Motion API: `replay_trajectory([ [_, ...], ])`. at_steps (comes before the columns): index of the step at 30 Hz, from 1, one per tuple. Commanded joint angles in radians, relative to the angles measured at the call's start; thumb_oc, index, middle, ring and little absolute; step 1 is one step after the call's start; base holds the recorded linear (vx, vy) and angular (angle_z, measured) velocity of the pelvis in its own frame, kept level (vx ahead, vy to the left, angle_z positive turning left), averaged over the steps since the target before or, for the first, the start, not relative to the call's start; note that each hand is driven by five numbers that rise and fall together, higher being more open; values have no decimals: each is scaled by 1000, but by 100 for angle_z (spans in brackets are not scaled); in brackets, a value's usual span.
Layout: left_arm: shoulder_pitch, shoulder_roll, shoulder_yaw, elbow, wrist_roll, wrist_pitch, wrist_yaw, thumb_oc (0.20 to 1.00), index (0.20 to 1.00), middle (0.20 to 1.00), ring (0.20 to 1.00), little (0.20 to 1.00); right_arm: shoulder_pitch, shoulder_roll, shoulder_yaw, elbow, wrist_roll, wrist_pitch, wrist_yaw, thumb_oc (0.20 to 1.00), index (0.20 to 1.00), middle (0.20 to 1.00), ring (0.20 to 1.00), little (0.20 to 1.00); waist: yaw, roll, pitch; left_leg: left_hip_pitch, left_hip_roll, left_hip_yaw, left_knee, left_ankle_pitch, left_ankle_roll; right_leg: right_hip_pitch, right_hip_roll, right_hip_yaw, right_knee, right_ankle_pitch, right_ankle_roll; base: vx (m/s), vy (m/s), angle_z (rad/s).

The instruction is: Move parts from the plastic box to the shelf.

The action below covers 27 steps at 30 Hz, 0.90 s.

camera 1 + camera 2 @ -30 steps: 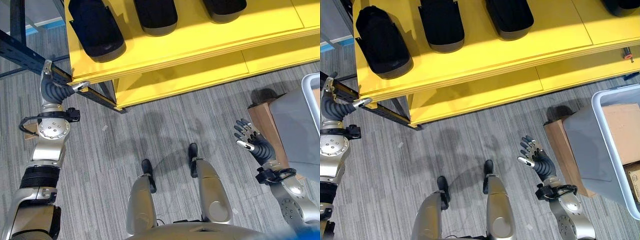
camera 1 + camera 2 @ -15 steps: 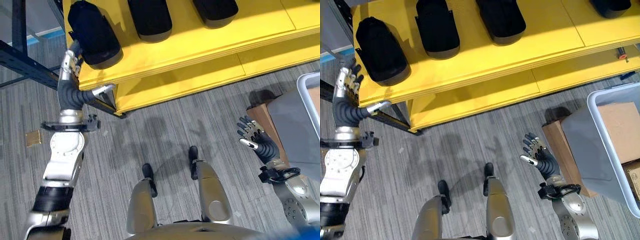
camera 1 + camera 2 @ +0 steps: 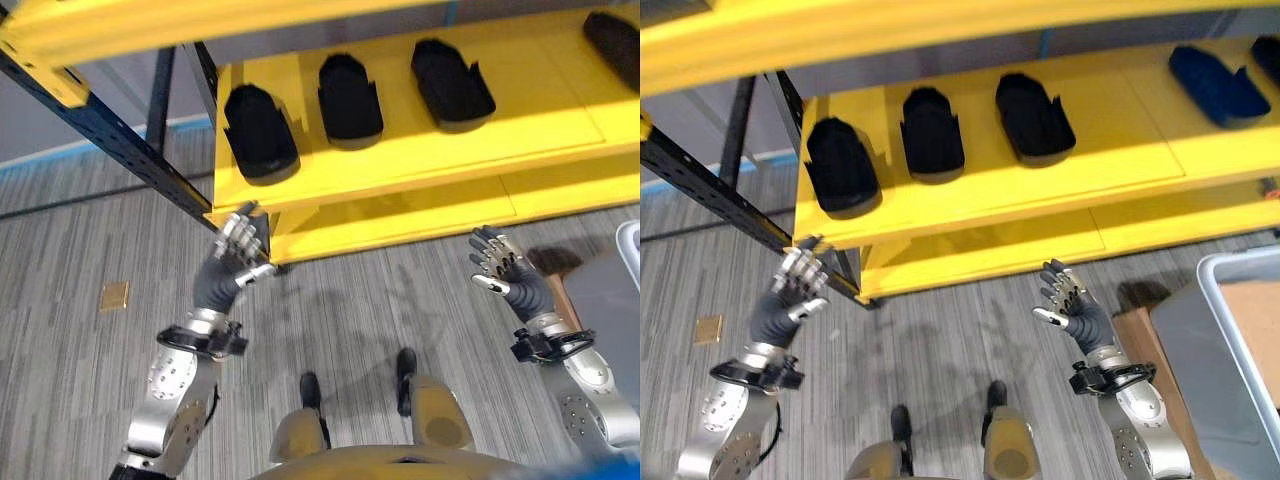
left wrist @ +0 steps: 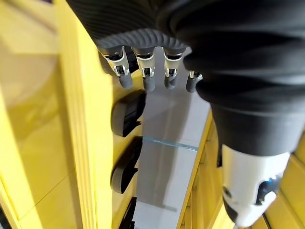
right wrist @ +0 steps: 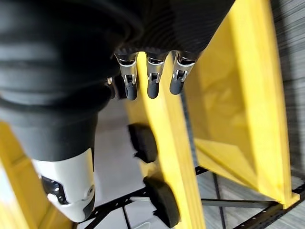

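1. Yellow shelf (image 3: 1040,190): a row of black parts sits on its middle board, and a lower board shows beneath. Dark blue perforated frame rail (image 3: 120,150) runs at the shelf's left end.
2. Parts: three matte black, elongated shells, rounded at the near end with an open hollow on top: left part (image 3: 840,165), middle part (image 3: 931,132), right part (image 3: 1034,114). They lie side by side, apart from one another.
3. Further right on the same board lies a dark blue part (image 3: 1217,83) of like shape.
4. Left hand (image 3: 232,262): raised before the shelf's left corner, fingers straight and spread, holding nothing.
5. Right hand (image 3: 1070,306): raised over the grey floor (image 3: 940,350), palm open, fingers relaxed, empty.
6. Plastic box (image 3: 1230,300): pale grey rim at the far right, beside a brown carton (image 3: 1145,345).
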State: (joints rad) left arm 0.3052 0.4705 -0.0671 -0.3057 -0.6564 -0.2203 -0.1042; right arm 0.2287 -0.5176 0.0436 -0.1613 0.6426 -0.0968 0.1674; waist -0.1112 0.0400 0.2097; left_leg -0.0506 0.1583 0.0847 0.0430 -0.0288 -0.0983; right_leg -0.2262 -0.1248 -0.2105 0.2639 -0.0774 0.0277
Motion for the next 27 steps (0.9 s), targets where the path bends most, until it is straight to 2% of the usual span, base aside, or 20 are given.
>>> replay_trajectory([
  [1, 22, -19, 67, -1, -30, -20, -17, 1000, 1000, 1000, 1000, 1000, 25, -9, -39, -48, -36, -50, -13, 1000, 1000, 1000, 1000, 1000, 1, -33, -6, -32, 84, -93, 281, 40, -14, 85, -36, 70, 0, -26, 57, 28, -72, 6],
  [2, 22, -19, 67, -1, -30, -20, -17, 1000, 1000, 1000, 1000, 1000, 25, -9, -39, -48, -36, -49, -13, 1000, 1000, 1000, 1000, 1000, -1, -33, -8, -38, 84, -95, 281, 44, -14, 83, -36, 68, -4, -22, 56, 25, -108, 0],
  [3, 22, -25, 69, 2, -40, -17, -16, 1000, 1000, 1000, 1000, 1000, 34, -13, -49, -49, -38, -52, -15, 1000, 1000, 1000, 1000, 1000, 10, -42, 7, -85, 71, -129, 382, 105, -18, 110, -33, 61, -20, -23, 40, -53, -93, -13],
  [4, 20, -30, 69, 9, -42, -12, -16, 1000, 1000, 1000, 1000, 1000, 38, -21, -63, -50, -49, -54, -22, 1000, 1000, 1000, 1000, 1000, 22, -61, 26, -143, 40, -158, 510, 120, -13, 135, -37, 56, -37, -26, 26, -18, -85, -11],
  [5, 43, -40, 79, 6, -45, -9, -17, 1000, 1000, 1000, 1000, 1000, 55, -19, -86, -52, -72, -58, -41, 1000, 1000, 1000, 1000, 1000, 45, -75, 41, -183, -26, -161, 488, 91, -14, 168, -45, 39, -61, -45, 23, 25, -11, 23],
  [6, 48, -46, 85, 9, -40, -5, -14, 1000, 1000, 1000, 1000, 1000, 55, -12, -89, -42, -72, -57, -48, 1000, 1000, 1000, 1000, 1000, 57, -77, 39, -209, -70, -177, 428, 63, -6, 168, -43, 43, -67, -42, 27, 56, 47, 72],
  [7, 48, -46, 85, 9, -40, -5, -14, 1000, 1000, 1000, 1000, 1000, 54, -11, -89, -42, -72, -57, -48, 1000, 1000, 1000, 1000, 1000, 55, -79, 35, -211, -73, -177, 422, 69, -5, 165, -46, 42, -69, -39, 27, 160, 172, 65],
  [8, 69, -66, 99, 19, -45, 1, -11, 1000, 1000, 1000, 1000, 1000, 55, 5, -95, -25, -77, -54, -58, 1000, 1000, 1000, 1000, 1000, 74, -65, 27, -222, -63, -221, 233, 66, 8, 167, -31, 59, -63, -44, 48, 304, 333, 16],
  [9, 73, -62, 89, 26, -51, 3, -3, 1000, 1000, 1000, 1000, 1000, 79, 43, -106, -17, -62, -57, -69, 1000, 1000, 1000, 1000, 1000, 54, -61, 24, -203, 6, -146, 184, 69, 8, 193, -62, 38, -42, -57, 80, 308, 334, -32],
  [10, 72, -62, 88, 27, -51, 3, -2, 1000, 1000, 1000, 1000, 1000, 79, 44, -107, -17, -62, -57, -69, 1000, 1000, 1000, 1000, 1000, 54, -62, 25, -203, 5, -146, 188, 67, 9, 194, -64, 38, -43, -57, 81, 174, 291, -36],
  [12, 56, -50, 91, 20, -7, -11, 19, 1000, 1000, 1000, 1000, 1000, 74, 64, -99, -17, -52, -53, -70, 1000, 1000, 1000, 1000, 1000, 59, -73, 49, -229, -38, -144, 241, 25, 26, 172, -104, 48, -18, -40, 104, -17, 211, -13],
  [13, 40, -47, 91, 30, -1, -17, 29, 1000, 1000, 1000, 1000, 1000, 68, 71, -101, -13, -48, -50, -74, 1000, 1000, 1000, 1000, 1000, 56, -78, 57, -245, -51, -121, 274, -4, 34, 166, -118, 55, -17, -33, 116, -15, 212, -10],
  [15, 24, -35, 98, 35, 7, -28, 49, 1000, 1000, 1000, 1000, 1000, 52, 81, -80, -8, -30, -48, -80, 1000, 1000, 1000, 1000, 1000, 59, -86, 63, -264, -46, -95, 321, -29, 35, 151, -136, 65, -27, -16, 129, 3, 170, -35],
  [19, 1, -24, 118, 39, 27, -43, 94, 1000, 1000, 1000, 1000, 1000, 36, 92, -56, -10, -2, -43, -80, 1000, 1000, 1000, 1000, 1000, 61, -101, 62, -273, -43, -59, 328, -50, 47, 150, -151, 81, -97, 22, 144, 49, 105, -47],
  [20, -32, -9, 119, 56, 56, -50, 128, 1000, 1000, 1000, 1000, 1000, 22, 97, -45, -11, 10, -39, -86, 1000, 1000, 1000, 1000, 1000, 57, -118, 65, -280, -37, -43, 333, -57, 54, 144, -154, 90, -128, 44, 150, 28, 25, -64],
  [27, -130, -1, 72, 71, 118, -67, 178, 1000, 1000, 1000, 1000, 1000, 20, 94, -34, -24, 20, -45, -98, 1000, 1000, 1000, 1000, 1000, 39, -128, 80, -291, -22, -24, 335, -62, 50, 109, -149, 104, -132, 53, 150, 30, 9, -19],
])
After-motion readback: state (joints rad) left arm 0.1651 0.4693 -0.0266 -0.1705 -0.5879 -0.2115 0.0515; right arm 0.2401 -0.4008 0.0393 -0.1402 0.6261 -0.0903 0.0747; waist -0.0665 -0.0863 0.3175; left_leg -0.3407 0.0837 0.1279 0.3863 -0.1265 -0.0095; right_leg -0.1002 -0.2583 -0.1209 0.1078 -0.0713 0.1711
